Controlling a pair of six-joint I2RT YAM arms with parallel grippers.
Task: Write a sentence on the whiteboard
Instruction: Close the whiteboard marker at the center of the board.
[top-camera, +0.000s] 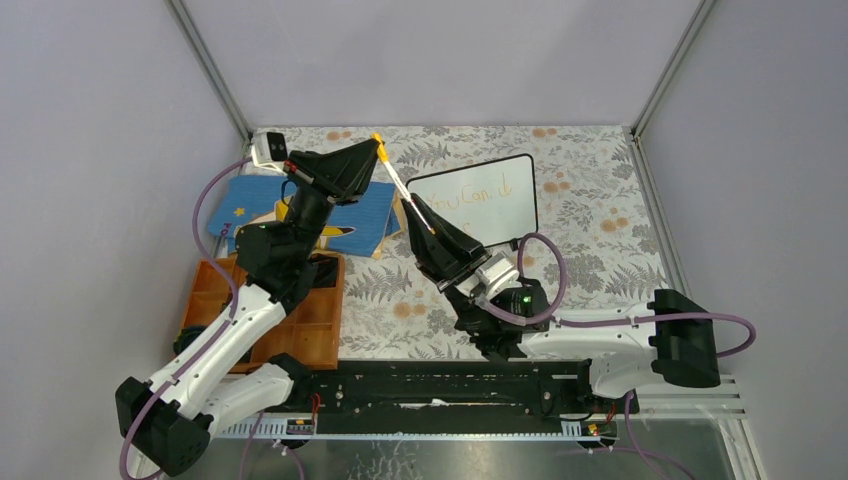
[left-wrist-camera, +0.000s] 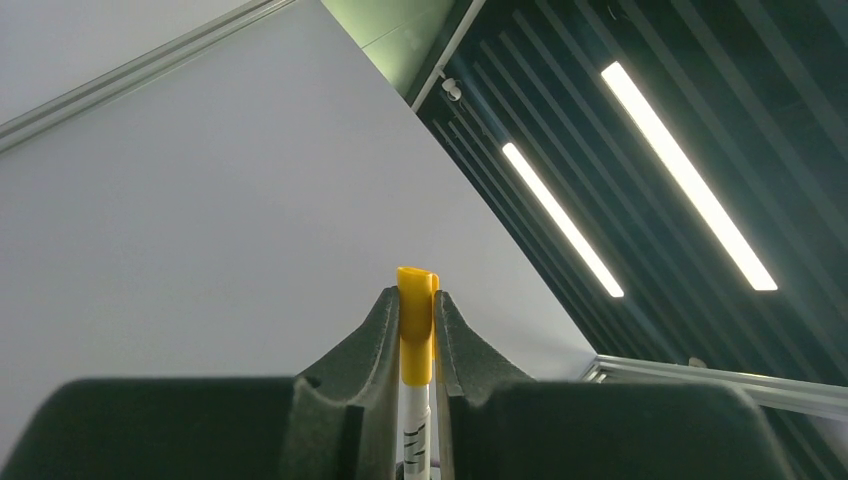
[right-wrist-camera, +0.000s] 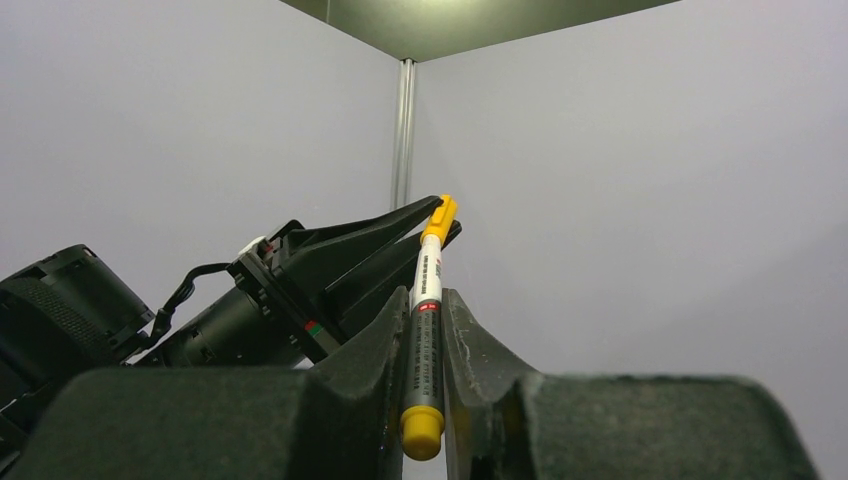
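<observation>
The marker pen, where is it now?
In the top view the marker pen hangs by the whiteboard's left edge, the left gripper pinching its yellow cap and the right gripper its barrel.

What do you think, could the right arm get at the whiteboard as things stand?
Probably yes: the whiteboard lies just beyond the right fingers, nothing between them. But those and the left fingers are both shut on one marker, so the left would likely need to let go first.
</observation>
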